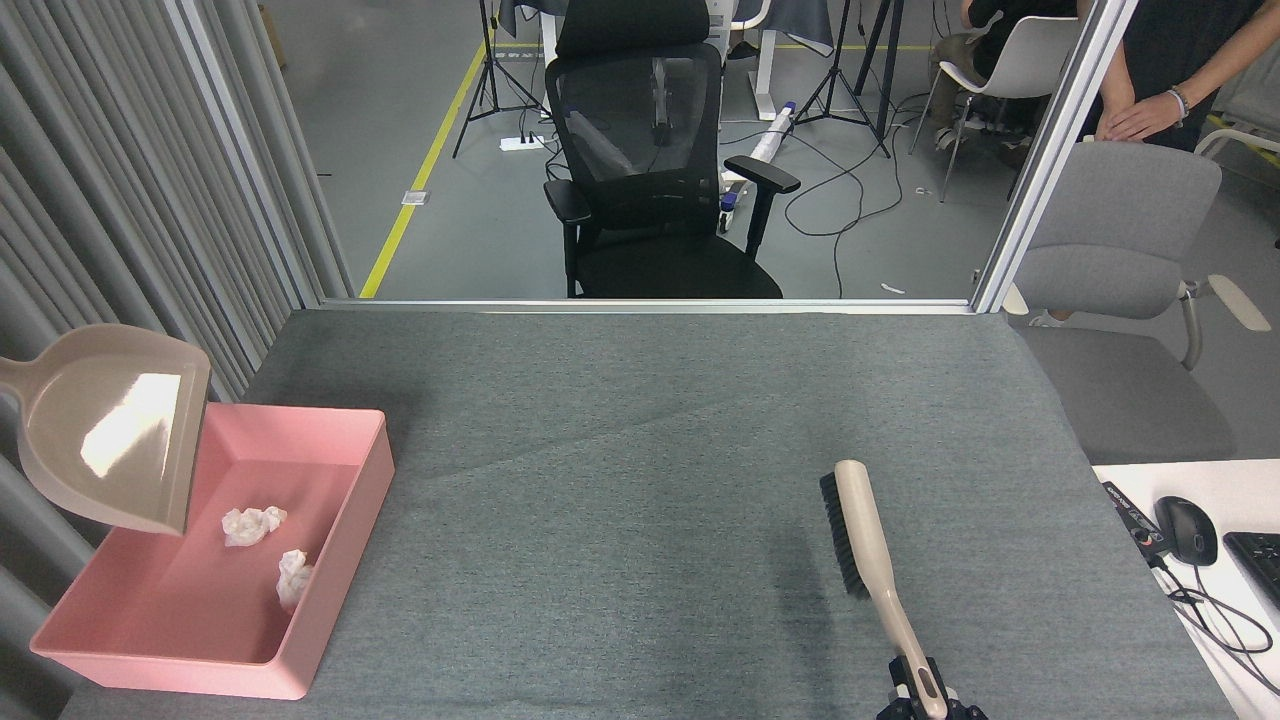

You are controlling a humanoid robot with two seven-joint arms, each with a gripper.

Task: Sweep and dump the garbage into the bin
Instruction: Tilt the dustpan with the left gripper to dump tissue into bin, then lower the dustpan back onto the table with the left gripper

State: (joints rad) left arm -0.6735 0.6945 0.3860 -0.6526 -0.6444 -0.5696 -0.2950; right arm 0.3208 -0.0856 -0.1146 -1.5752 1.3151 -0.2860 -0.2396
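Note:
Two white crumpled wads of garbage [252, 524] [293, 577] lie on the floor of the pink bin [345, 540] at the table's front left. The beige dustpan [110, 440] hangs tilted above the bin's left part, mouth down, with nothing in it. Its handle runs off the left edge, so my left gripper is out of view. At the bottom right, my right gripper [925, 705] is shut on the handle of the beige brush [865, 540]. The brush's black bristles face left above the grey table.
The grey table [640, 420] ends at a metal rail at the back. A grey curtain stands on the left. A white desk with a mouse [1186, 528] and cables adjoins on the right. Chairs stand behind the rail, and a person's hand [1140, 115] rests on the grey one.

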